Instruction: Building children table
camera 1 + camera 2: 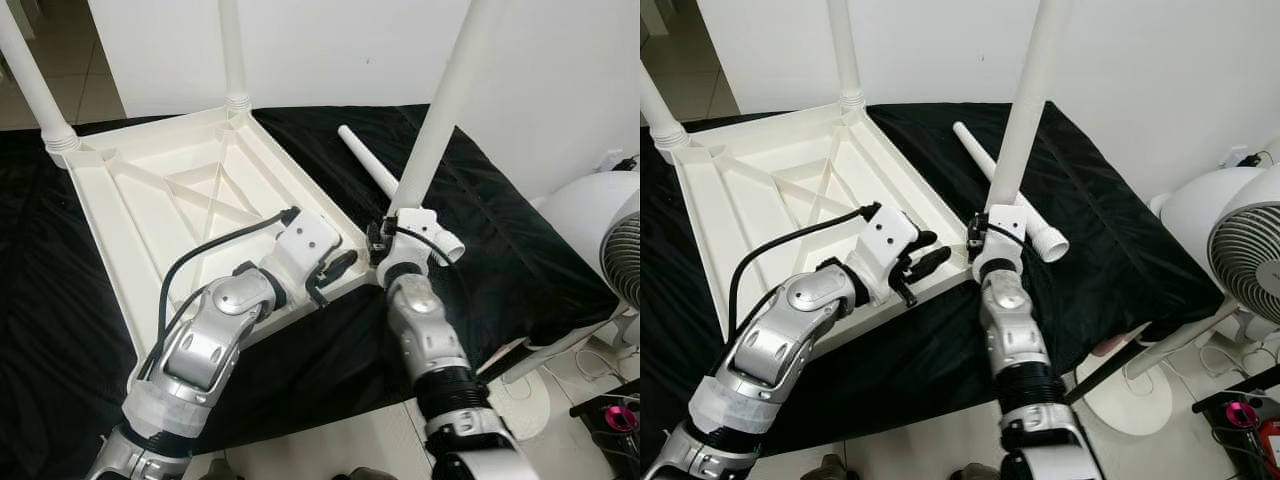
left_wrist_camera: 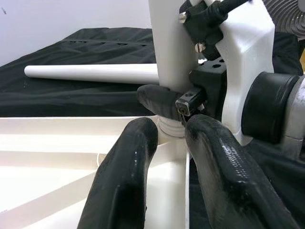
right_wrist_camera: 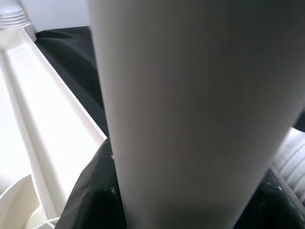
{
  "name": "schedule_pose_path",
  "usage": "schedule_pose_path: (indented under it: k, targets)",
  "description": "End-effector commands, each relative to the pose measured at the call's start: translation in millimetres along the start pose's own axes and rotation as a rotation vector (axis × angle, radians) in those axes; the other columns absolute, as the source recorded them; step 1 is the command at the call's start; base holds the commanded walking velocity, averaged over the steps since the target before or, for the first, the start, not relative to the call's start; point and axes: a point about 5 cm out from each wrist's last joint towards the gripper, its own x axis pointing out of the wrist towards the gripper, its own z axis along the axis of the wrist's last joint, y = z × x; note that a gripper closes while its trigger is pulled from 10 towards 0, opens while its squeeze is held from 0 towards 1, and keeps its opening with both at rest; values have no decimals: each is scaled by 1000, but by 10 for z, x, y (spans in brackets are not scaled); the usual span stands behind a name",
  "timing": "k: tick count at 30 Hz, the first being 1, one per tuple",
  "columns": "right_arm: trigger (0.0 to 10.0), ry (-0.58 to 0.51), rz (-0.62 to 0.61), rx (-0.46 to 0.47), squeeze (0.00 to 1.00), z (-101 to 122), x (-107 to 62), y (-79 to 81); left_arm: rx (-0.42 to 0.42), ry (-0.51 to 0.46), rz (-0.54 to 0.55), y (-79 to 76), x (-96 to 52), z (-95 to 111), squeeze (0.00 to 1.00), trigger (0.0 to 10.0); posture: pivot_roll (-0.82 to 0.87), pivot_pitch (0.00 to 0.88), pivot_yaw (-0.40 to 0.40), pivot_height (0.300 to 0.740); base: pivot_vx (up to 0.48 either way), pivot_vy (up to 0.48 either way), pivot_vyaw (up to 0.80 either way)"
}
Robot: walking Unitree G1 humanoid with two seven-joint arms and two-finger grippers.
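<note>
The white table top [image 1: 150, 210] lies upside down on a black cloth [image 1: 520, 260]. Two white legs [image 1: 235, 60] stand in its far corners. My right gripper [image 1: 385, 235] is shut on a third leg [image 1: 440, 110], holding it upright and slightly tilted at the near right corner socket. In the right wrist view this leg [image 3: 190, 119] sits very close. My left gripper [image 1: 335, 272] is open at the table's near edge beside that corner, its fingers [image 2: 128, 167] pointing at the leg's base. A fourth leg [image 1: 365, 160] lies loose on the cloth behind.
A white fan [image 1: 610, 230] on a stand is at the right, close to the cloth's edge. A pink object [image 1: 620, 415] lies on the floor at the lower right. A white wall rises behind the table.
</note>
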Motion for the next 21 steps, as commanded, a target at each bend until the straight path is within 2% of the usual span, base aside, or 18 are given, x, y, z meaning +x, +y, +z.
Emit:
schedule_pose_path:
  k: [1,2,3,4,5,8,13,14,17,21]
  targets:
    - [10000,20,16,-11,0,-33,-42,39,-2,15,12,-20,-1,-25,0,10000,-21,0,-64,740,0,0,0]
    - [10000,10,33,-14,0,-19,-47,38,0,16,12,-21,-3,-27,0,10000,-21,0,-64,740,0,0,0]
    - [10000,4,58,-4,180,-19,-55,15,1,16,13,-20,-5,-29,0,10000,-17,0,-69,740,0,0,0]
    - [10000,2,72,4,180,-23,-59,-6,1,16,14,-18,-6,-30,0,10000,-17,0,-69,740,0,0,0]
    - [10000,-12,97,33,1000,-12,-75,-15,0,16,18,-14,-8,-30,0,10000,-16,0,-69,740,0,0,0]
    - [10000,-31,121,63,1000,6,-95,-20,-1,16,22,-8,-10,-30,0,10000,-16,0,-69,740,0,0,0]
    - [10000,-43,71,-8,1000,-6,-174,-103,-3,14,31,-9,-18,-31,0,10000,-16,0,-72,740,0,0,0]
    - [10000,-47,78,0,0,-23,-215,-129,-5,12,38,-1,-17,-30,0,10000,-18,0,-71,740,0,0,0]
    - [10000,-50,86,9,0,-24,-232,-138,-6,10,42,4,-16,-28,0,10000,-19,0,-71,740,0,0,0]
    - [10000,-93,131,-7,0,-7,-349,-223,-7,3,75,57,2,-13,0,10000,-33,0,-60,740,0,0,0]
